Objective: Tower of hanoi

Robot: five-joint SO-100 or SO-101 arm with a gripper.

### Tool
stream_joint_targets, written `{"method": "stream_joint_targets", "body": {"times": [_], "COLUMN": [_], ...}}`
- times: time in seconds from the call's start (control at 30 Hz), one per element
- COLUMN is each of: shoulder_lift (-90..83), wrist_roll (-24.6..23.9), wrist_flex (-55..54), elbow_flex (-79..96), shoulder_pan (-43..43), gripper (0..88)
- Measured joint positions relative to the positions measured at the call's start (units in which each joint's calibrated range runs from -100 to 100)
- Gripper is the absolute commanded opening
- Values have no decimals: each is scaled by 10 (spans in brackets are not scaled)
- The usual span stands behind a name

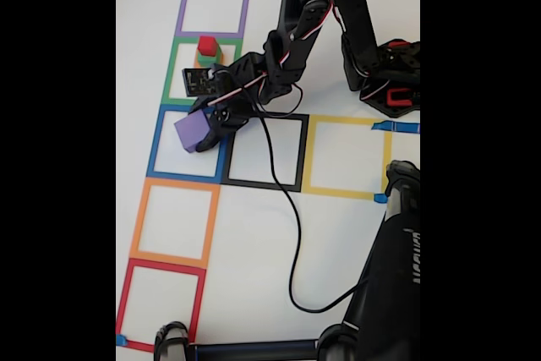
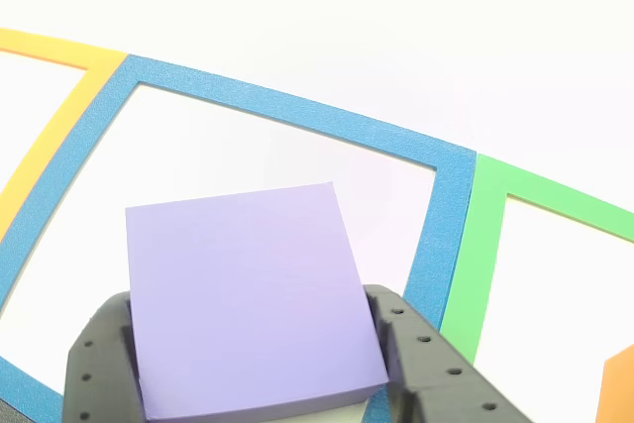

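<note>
The gripper is clasping the purple block between its two fingers, holding it over the blue tape square; whether it's touching the table I can't quite tell. The red block is sitting atop the green block, seemingly with orange beneath, inside the green tape square.

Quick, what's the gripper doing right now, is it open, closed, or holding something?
Gripper: closed on the purple block, a finger on either side, over the blue tape square.
</note>
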Motion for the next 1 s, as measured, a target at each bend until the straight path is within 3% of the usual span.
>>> {"method": "stream_joint_targets", "body": {"times": [0.27, 0.63, 0.83, 1.0], "shoulder_lift": [1, -30, -86, -187], "wrist_roll": [0, 0, 0, 0], "wrist_flex": [-3, -6, 8, 102], "elbow_flex": [4, 5, 5, 5], "shoulder_pan": [1, 0, -5, -7], "gripper": [354, 384, 179, 74]}}
